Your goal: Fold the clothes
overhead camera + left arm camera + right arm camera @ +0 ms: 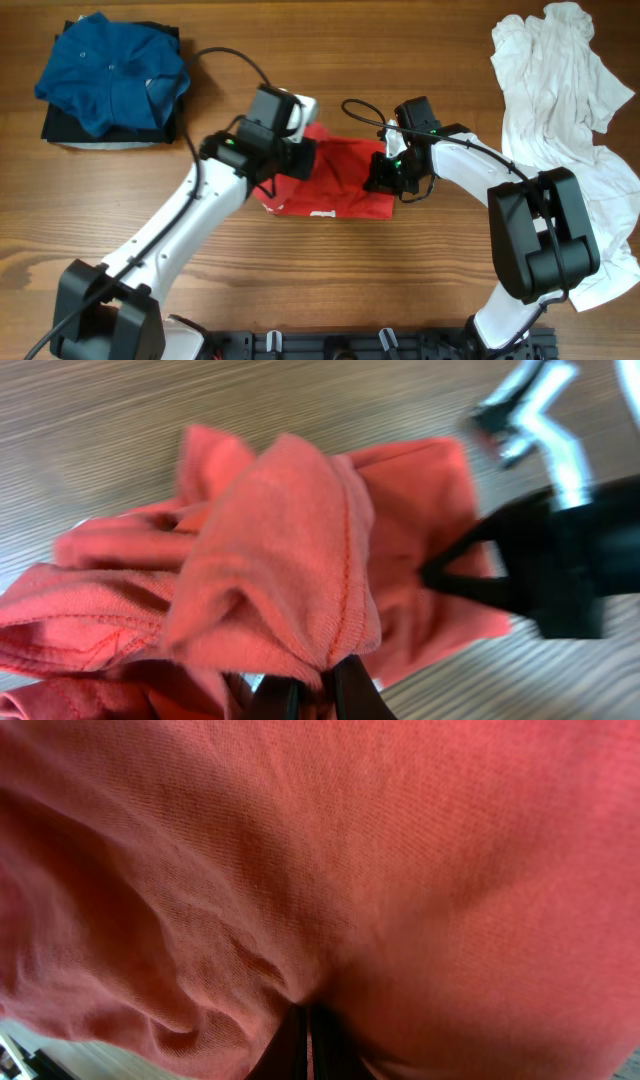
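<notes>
Now we are mid-fold on the red shirt (340, 190), bunched at the middle of the counter (330, 280). The left gripper (312, 690) and right gripper (305, 1025) each pinch its cloth, jaws nearly closed. Next, we judge, the held edges need carrying across evenly.

The shirt (340, 180) is salmon-red, with matching stitching along its hem. The polo (110, 65) is deep blue and lies on a black fold (58, 126). The heap (560, 90) is white. The counter (420, 50) is brown wood grain. The left arm (190, 213) and right arm (473, 160) are white with black joints.
</notes>
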Tool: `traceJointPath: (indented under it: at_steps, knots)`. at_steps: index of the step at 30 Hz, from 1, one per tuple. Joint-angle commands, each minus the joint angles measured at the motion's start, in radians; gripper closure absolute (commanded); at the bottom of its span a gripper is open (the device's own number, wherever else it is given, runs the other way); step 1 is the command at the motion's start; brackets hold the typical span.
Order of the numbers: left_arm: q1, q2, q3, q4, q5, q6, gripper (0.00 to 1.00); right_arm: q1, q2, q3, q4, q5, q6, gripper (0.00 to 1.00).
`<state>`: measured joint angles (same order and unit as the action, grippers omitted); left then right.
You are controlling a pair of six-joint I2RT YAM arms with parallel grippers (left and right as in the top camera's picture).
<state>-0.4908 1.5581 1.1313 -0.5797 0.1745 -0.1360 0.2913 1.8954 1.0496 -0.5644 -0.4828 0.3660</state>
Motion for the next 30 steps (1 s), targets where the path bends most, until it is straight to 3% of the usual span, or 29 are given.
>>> traceJointPath:
  at_steps: [1,11,16,26,28,29,30]
  knots:
    - [-0.061,-0.019,0.016,0.063,0.019,-0.124,0.96,-0.003,0.065,-0.014,0.006,0.089,0.002,0.96]
    - [-0.144,-0.019,0.016,0.189,0.039,-0.259,0.96,-0.003,0.065,-0.014,0.006,0.089,0.003,0.96]
    - [-0.167,-0.014,0.016,0.194,0.038,-0.266,0.96,-0.008,0.049,-0.012,0.028,0.045,0.012,0.96]
    - [-0.169,0.008,0.016,0.188,0.039,-0.265,0.94,-0.21,-0.409,0.156,-0.119,-0.002,0.027,0.93]
    - [-0.174,0.01,0.016,0.188,0.042,-0.265,0.71,-0.256,-0.492,0.161,-0.136,-0.002,0.026,0.91]
    - [-0.176,0.009,0.016,0.191,0.042,-0.264,0.36,-0.275,-0.527,0.161,-0.148,-0.002,0.025,0.9]
    - [-0.177,0.009,0.016,0.196,0.042,-0.264,0.12,-0.292,-0.555,0.161,-0.161,-0.002,0.021,0.89]
